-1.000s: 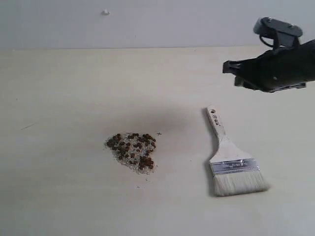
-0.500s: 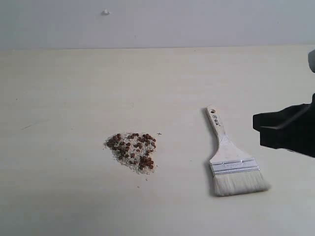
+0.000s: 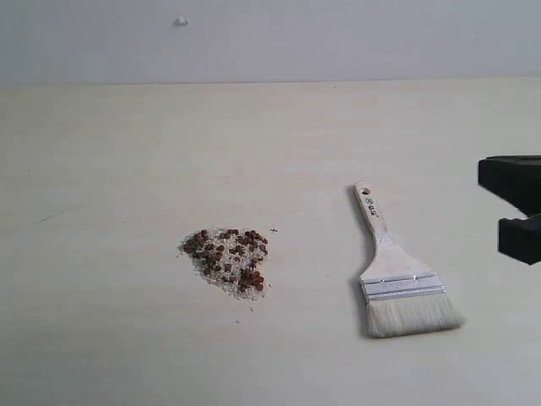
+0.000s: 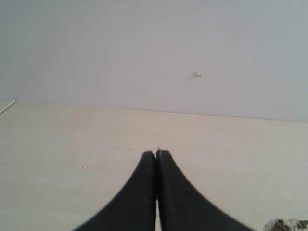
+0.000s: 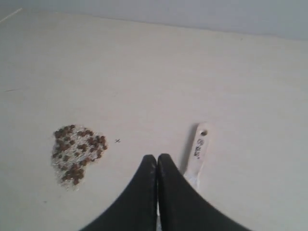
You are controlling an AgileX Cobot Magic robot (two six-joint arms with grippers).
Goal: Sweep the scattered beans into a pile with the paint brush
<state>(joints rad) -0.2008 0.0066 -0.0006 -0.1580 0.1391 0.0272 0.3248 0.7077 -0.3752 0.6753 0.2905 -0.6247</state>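
The beans [image 3: 226, 258] lie heaped in one small pile with whitish crumbs, left of the table's middle; the same pile [image 5: 77, 151] shows in the right wrist view. The paint brush [image 3: 393, 275] lies flat on the table to their right, handle pointing away, bristles [image 3: 412, 317] toward the front. Nothing holds it. My right gripper [image 5: 157, 157] is shut and empty, hovering beside the brush handle [image 5: 198, 147]. In the exterior view only a black part of the right arm [image 3: 511, 176] shows at the right edge. My left gripper [image 4: 156, 153] is shut and empty over bare table.
The pale table top [image 3: 127, 152] runs back to a grey wall with a small white knob [image 3: 180, 21]. A tiny x mark [image 3: 273, 230] sits just right of the pile. An edge of the pile [image 4: 286, 224] peeks into the left wrist view.
The right arm has drawn away from above the brush handle, up and out to the right edge of the exterior view. Brush and pile have not moved.
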